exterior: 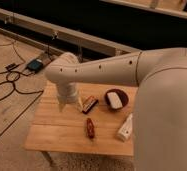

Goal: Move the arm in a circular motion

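Note:
The arm (112, 67) is cream-white and thick, with small dark screw holes. It comes in from the right, reaches left to a rounded joint (62, 70) and bends down toward the wooden table (52, 135). My gripper (65, 105) hangs at its lower end, well above the table's back left part. It is to the left of a small dark and red packet (90, 103) and apart from it. Nothing shows in the gripper.
A dark bowl (116, 99) with a white object inside sits at the table's back. A red-brown snack (90, 128) lies mid-table, and a white bottle (125, 129) lies at the right. Black cables (7, 85) and a blue device (35, 64) are on the floor left.

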